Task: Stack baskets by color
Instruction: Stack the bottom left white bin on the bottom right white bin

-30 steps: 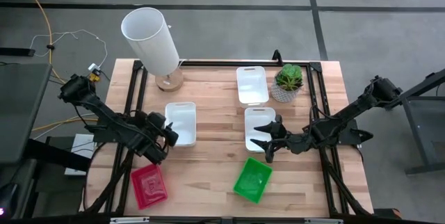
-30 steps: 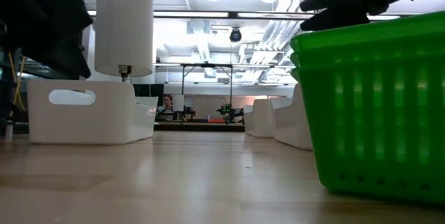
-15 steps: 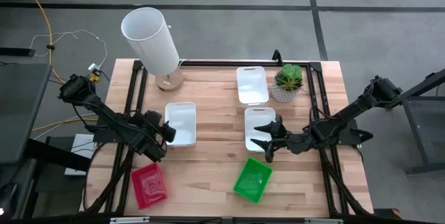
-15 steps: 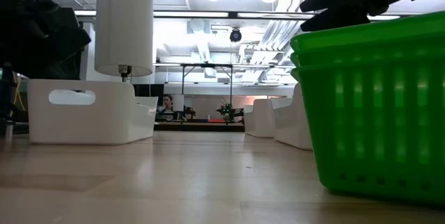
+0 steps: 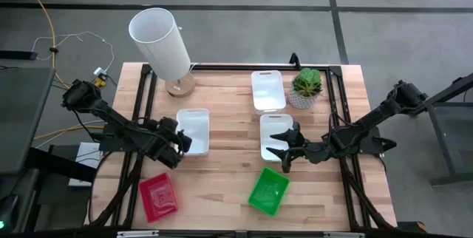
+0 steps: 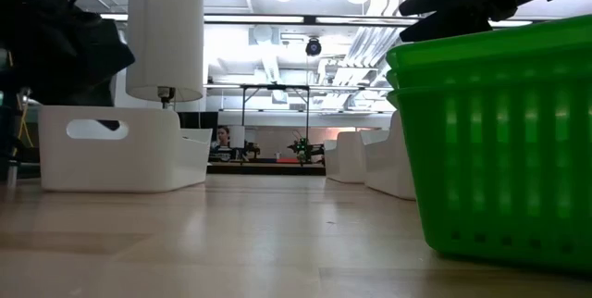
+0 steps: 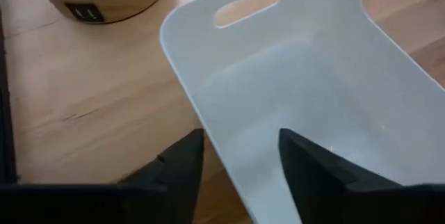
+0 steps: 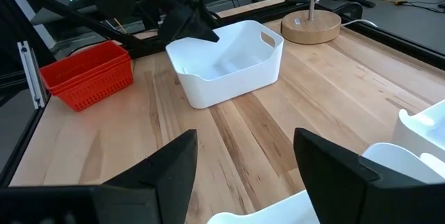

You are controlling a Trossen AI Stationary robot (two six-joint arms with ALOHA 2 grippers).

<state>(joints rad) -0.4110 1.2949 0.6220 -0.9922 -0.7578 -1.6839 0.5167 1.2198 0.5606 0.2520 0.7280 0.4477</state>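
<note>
We look first at the left gripper (image 5: 179, 143), because it is the one at work. It is at the left long wall of a white basket (image 5: 193, 131) that stands a little left of the table's middle. In the left wrist view the two dark fingers (image 7: 177, 168) stand on either side of this wall, one outside over the wood and one inside the basket, with a gap between them. We judge that the jaws are open around the rim and do not yet press it; we cannot tell if they touch it. The basket's long axis runs from the front edge toward the back edge of the table (image 5: 222, 179), and the jaws come across it from the left side.

The right gripper (image 5: 283, 151) hangs with jaws part open and empty over the front end of another white basket (image 5: 274, 136), right of the middle. A third white basket (image 5: 267, 89) lies near the back edge, beside the plant (image 5: 306, 84).

The red stack (image 5: 158, 196) is at the front left corner, and the green stack (image 5: 269, 190) is near the front edge. So only white baskets remain apart, and the left arm is nearer to its own basket.
</note>
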